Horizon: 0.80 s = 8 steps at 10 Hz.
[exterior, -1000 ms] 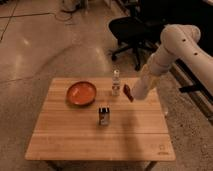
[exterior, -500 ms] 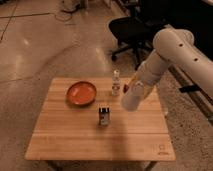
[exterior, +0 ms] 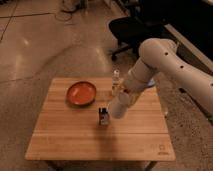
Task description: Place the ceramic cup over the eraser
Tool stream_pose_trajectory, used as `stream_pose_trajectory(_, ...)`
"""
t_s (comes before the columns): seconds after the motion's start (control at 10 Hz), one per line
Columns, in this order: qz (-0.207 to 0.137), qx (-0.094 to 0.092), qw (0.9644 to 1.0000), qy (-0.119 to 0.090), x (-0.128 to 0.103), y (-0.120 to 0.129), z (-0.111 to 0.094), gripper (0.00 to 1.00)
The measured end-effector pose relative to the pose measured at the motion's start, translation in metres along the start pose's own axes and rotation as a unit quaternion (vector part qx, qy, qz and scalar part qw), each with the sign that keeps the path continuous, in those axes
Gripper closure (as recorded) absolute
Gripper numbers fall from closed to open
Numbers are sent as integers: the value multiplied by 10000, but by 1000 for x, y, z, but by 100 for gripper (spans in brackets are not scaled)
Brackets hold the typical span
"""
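Wooden table [exterior: 60, 140]: pale plank top, seen from above and slightly to the front, standing on a speckled floor

Orange bowl [exterior: 81, 93]: round and shallow, on the left half of the tabletop toward the far edge, well apart from the other items

Eraser [exterior: 103, 116]: small upright block, black at the top and whitish-grey below, standing near the middle of the table to the right of and nearer than the bowl; uncovered, with open tabletop all round its base

Ceramic cup [exterior: 118, 106]: plain white tapered form at the lower end of the arm, tilted, just beside the eraser on its right and slightly above it; whether its lower edge touches the eraser cannot be told

Gripper [exterior: 123, 98]: at the end of the arm over the middle of the table, at the upper part of the cup, which hangs from it; the cup and wrist hide how it is set

Slim pale bottle [exterior: 116, 80]: narrow neck, upright near the far edge of the table, behind the cup and partly overlapped by the arm

Robot arm [exterior: 157, 57]: thick white segments reaching in from the right edge of the view, sloping down and left to the cup

Office chair [exterior: 129, 30]: black, on the floor beyond the table, upper middle of the view
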Motion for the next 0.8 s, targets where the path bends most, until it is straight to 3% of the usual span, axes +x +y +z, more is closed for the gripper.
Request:
stream_pose_trajectory(0.5,-625,-114,9979,-104,-18,-29,33,100)
stream_pose_trajectory(0.8,-869,-261,9959,49,-20,-32,49,100)
